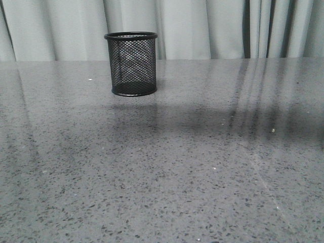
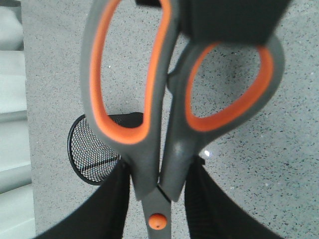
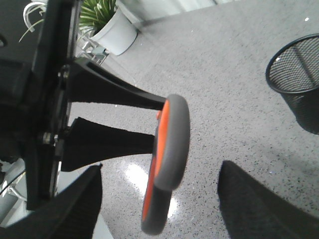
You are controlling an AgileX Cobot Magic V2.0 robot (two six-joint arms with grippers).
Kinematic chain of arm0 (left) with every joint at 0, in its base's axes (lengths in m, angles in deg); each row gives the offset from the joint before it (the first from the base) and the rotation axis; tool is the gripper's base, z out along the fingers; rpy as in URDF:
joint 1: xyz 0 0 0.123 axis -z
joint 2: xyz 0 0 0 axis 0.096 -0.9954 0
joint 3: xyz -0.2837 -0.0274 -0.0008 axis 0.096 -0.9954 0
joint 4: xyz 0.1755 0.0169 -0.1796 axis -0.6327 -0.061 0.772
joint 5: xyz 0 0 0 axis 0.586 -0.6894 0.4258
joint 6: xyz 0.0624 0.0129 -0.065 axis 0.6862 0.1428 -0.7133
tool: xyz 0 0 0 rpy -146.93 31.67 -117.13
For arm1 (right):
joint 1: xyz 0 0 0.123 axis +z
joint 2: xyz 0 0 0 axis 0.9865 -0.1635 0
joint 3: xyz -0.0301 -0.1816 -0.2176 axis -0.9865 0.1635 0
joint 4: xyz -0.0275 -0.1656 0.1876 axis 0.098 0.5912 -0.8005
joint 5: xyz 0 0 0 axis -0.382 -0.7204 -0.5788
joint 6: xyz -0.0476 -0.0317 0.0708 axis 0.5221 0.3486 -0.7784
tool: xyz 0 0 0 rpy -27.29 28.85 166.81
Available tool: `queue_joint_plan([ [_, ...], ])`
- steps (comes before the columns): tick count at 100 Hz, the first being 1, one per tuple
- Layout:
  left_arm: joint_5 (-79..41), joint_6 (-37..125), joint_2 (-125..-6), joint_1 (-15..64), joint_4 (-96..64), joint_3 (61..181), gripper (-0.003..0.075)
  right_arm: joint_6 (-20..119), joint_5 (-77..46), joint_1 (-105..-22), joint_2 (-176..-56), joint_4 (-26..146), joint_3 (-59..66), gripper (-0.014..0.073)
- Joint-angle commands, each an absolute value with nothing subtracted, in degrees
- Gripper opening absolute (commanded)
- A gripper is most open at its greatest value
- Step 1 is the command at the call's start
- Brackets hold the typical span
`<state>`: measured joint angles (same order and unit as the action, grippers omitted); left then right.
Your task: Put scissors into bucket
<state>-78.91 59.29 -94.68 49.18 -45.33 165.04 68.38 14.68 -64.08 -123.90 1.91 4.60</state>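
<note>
The bucket (image 1: 131, 63), a black wire-mesh cup, stands upright at the back left of the grey table; neither arm shows in the front view. My left gripper (image 2: 158, 199) is shut on the scissors (image 2: 149, 99), clamping them just above the orange pivot dot, with the grey and orange handle loops pointing away from it. The bucket (image 2: 92, 149) lies below and behind the scissors, partly hidden by them. My right gripper (image 3: 162, 169) is open, and a handle loop of the scissors (image 3: 167, 149) hangs between its fingers without touching them. The bucket (image 3: 296, 74) stands off to one side.
Pale curtains (image 1: 202, 25) hang behind the table's far edge. A potted plant in a white pot (image 3: 107, 25) stands on the table in the right wrist view. The left arm's dark fingers (image 3: 114, 94) cross that view, holding the scissors.
</note>
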Motion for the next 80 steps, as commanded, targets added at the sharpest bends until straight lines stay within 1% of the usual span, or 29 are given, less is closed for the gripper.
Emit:
queue_joint_plan([
  [1,-75.8,58.7,-92.3,49.6,-45.4,166.9,0.0104,69.4,12.4,-63.1,-124.2,-1.3,2.1,0.0447],
  [32,-74.9,58.7,-92.3,49.6,-45.5,166.9,0.0104,69.9,14.0,-62.5,-128.6,-1.6,-1.7,0.0445],
  [40,-74.7,58.7,-92.3,49.6,-45.5,166.9,0.0104,69.9,15.3,-62.5,-129.5,-1.6,-2.6,0.0421],
  [50,-74.6,58.7,-92.3,49.6,-45.5,166.9,0.0104,69.9,16.6,-62.5,-130.5,-1.7,-2.8,0.0337],
  [58,-74.6,58.7,-92.3,49.6,-45.5,166.9,0.0104,69.9,16.7,-62.5,-131.3,-2.0,-2.8,0.0231],
  [59,-74.6,58.7,-92.3,49.6,-45.5,166.9,0.0104,69.9,16.7,-62.5,-131.4,-2.0,-2.8,0.0231],
  [71,-74.6,58.7,-92.3,49.6,-45.5,166.9,0.0104,71.1,16.6,-62.5,-131.5,-2.1,-2.8,0.0064],
  [76,-74.6,58.7,-92.3,49.6,-45.5,166.9,0.0109,71.3,16.6,-62.5,-131.5,-2.2,-2.8,-0.0018],
  [80,-74.6,58.7,-92.3,49.6,-45.5,166.9,0.0109,71.3,16.5,-62.5,-131.5,-2.2,-2.8,-0.0065],
])
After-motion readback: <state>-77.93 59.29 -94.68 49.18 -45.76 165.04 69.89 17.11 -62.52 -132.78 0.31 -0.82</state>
